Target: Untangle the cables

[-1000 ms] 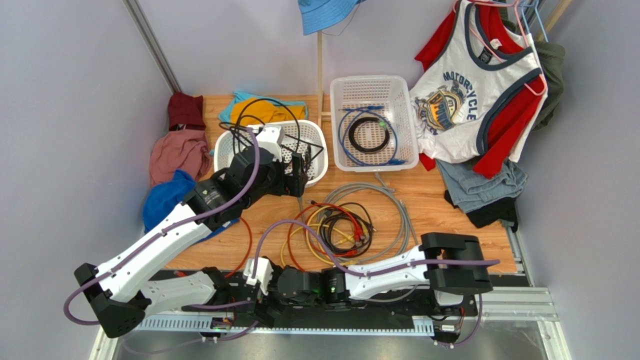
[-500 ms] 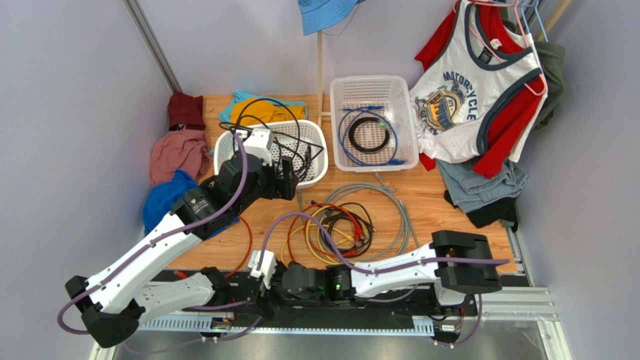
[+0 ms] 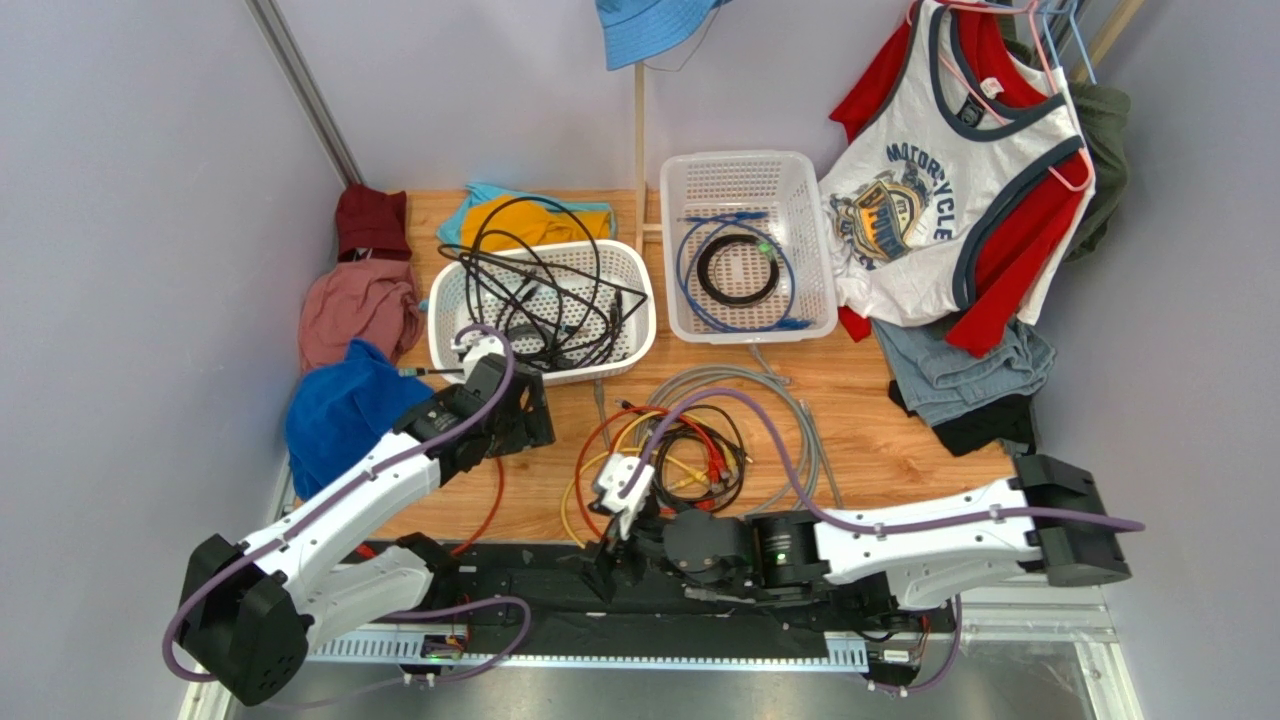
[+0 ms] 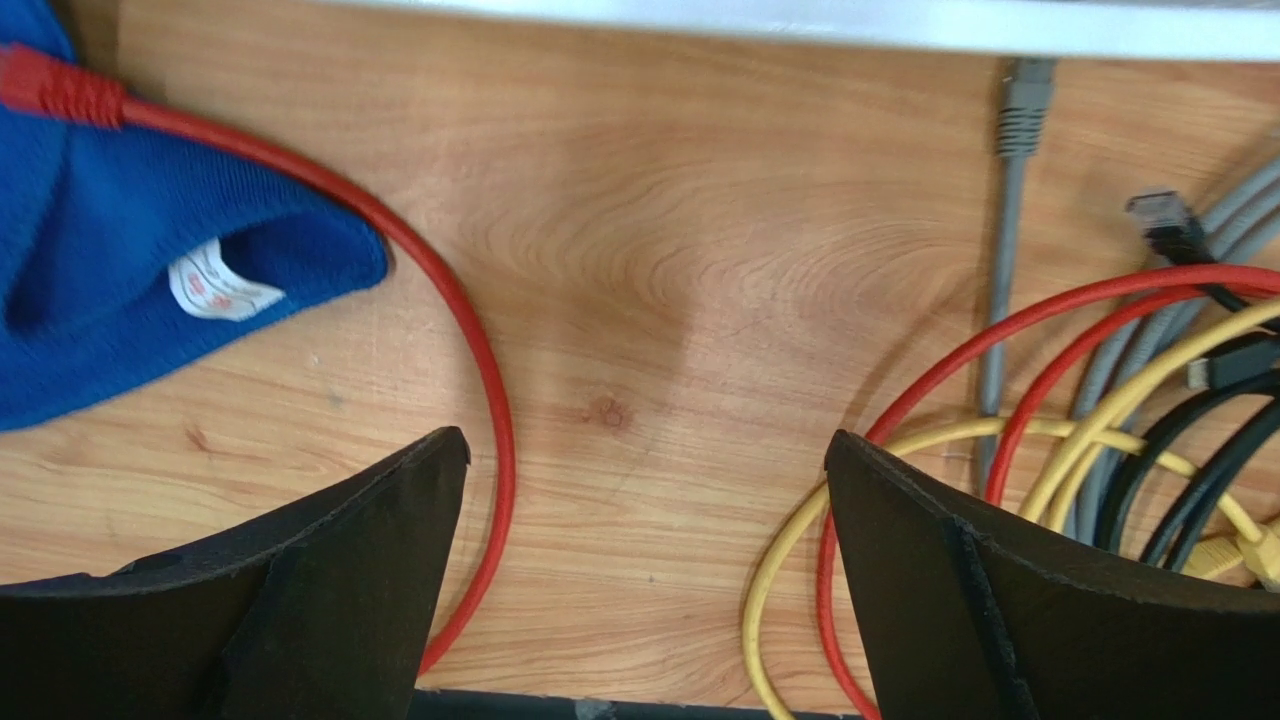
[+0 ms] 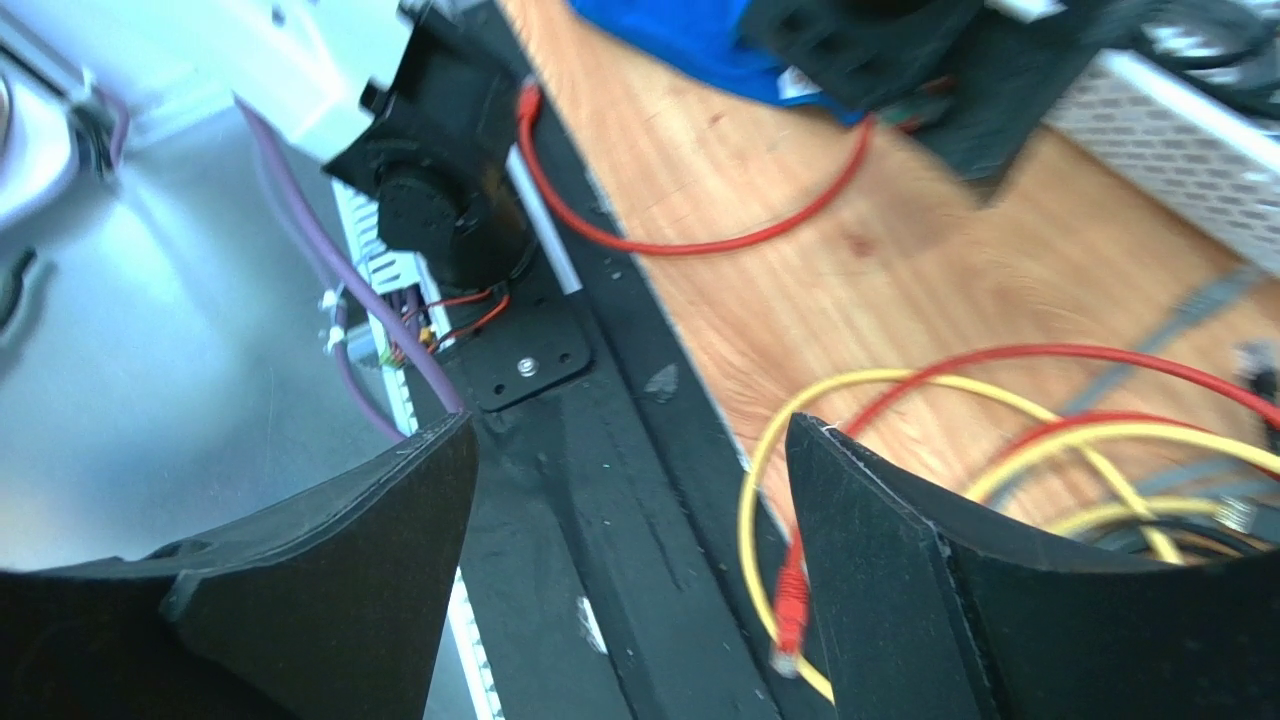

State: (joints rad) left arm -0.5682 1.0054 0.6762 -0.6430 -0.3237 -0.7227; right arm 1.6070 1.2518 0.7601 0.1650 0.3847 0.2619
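Note:
The cables point(image 3: 684, 450) lie in a tangle of red, yellow, black and grey loops on the wooden table point(image 3: 879, 413). My left gripper point(image 3: 511, 435) hangs open just left of the tangle. In the left wrist view its jaws point(image 4: 643, 441) stand wide over bare wood, with a long red cable point(image 4: 489, 390) by the left finger and yellow and red loops point(image 4: 789, 555) by the right. My right gripper point(image 3: 609, 567) is open at the tangle's near edge. In the right wrist view it point(image 5: 628, 423) hovers over the black front rail point(image 5: 601, 450), a red plug end point(image 5: 789, 593) beside its right finger, nothing held.
A white basket point(image 3: 451, 293) at the back left holds black cables point(image 3: 549, 300). A second basket point(image 3: 819, 195) holds a blue and a black coil. A blue hat point(image 3: 338, 413) and other clothes lie at the left, more clothes at the right.
My left arm has pulled back from the left basket to the near table beside the red cable. My right gripper has swung right and forward to the tangle's near edge, its jaws a little narrower.

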